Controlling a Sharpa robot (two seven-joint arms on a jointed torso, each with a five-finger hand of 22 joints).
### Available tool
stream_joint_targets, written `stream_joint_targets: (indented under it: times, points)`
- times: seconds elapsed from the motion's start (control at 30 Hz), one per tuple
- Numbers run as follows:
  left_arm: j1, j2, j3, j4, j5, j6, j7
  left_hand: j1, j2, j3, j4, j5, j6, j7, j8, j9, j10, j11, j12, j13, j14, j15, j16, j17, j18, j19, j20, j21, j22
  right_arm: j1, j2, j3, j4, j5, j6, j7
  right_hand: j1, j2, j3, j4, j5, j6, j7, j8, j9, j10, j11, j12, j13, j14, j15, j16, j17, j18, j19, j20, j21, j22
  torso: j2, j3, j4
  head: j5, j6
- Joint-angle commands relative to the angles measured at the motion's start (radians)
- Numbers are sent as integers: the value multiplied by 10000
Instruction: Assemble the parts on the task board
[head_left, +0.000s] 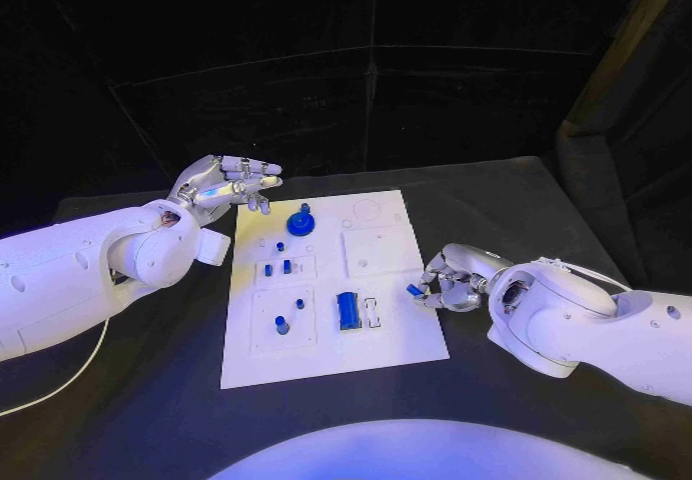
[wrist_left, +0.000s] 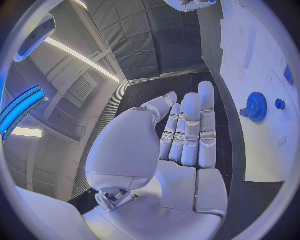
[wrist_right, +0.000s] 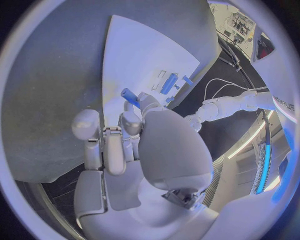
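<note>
Fingers (wrist_right: 129, 122) of the right hand (head_left: 450, 283), at the task board's (head_left: 389, 350) right edge, pinch one small blue peg (head_left: 414, 290). Left hand (head_left: 231, 182), beyond the board's far left corner, holds nothing, its fingers (wrist_left: 190, 130) straight and side by side. On the board: one blue gear (head_left: 300, 222) near the far edge; one blue block (head_left: 348, 309) near the middle, beside a white frame (head_left: 374, 312); small blue pegs standing in left-side recesses, too small to count.
</note>
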Motion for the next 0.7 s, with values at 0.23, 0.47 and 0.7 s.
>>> stream_joint_targets:
  times: [0.23, 0.47, 0.7]
  points:
    - [15, -3, 7, 53, 29, 105, 31, -80, -5, -44, 7, 17, -56, -10, 53, -15, -79, -17, 39, -16, -82, -9, 21, -14, 60, -55, 23, -56, -11, 10, 919, 0, -439, 708, 235, -296, -143, -75, 118, 20, 203, 135, -35, 32, 25, 120, -30, 112, 63, 780, -95, 70, 1298, -90, 104, -1, 95, 74, 2, -4, -3, 131, -87]
    - [16, -12, 7, 72, 29, 103, 30, -80, -5, -44, 7, 17, -56, -10, 53, -15, -79, -17, 39, -16, -82, -9, 21, -14, 60, -55, 23, -56, -11, 9, 1337, -2, -605, 707, 286, -444, -489, -195, 64, 163, 530, 272, -86, 78, 60, 178, -66, 128, 82, 786, -123, 92, 1336, -92, 120, -24, 110, 98, 1, 7, -6, 184, -136]
    - [17, -29, 7, 80, 29, 98, 28, -80, -5, -44, 7, 17, -56, -10, 53, -15, -79, -17, 39, -16, -82, -9, 21, -14, 60, -55, 23, -56, -11, 7, 1532, -2, -646, 696, 375, -492, -652, -210, 23, 232, 685, 396, -135, 125, 96, 242, -104, 182, 125, 800, -150, 132, 1409, -108, 170, -47, 156, 195, -13, 9, -23, 202, -153]
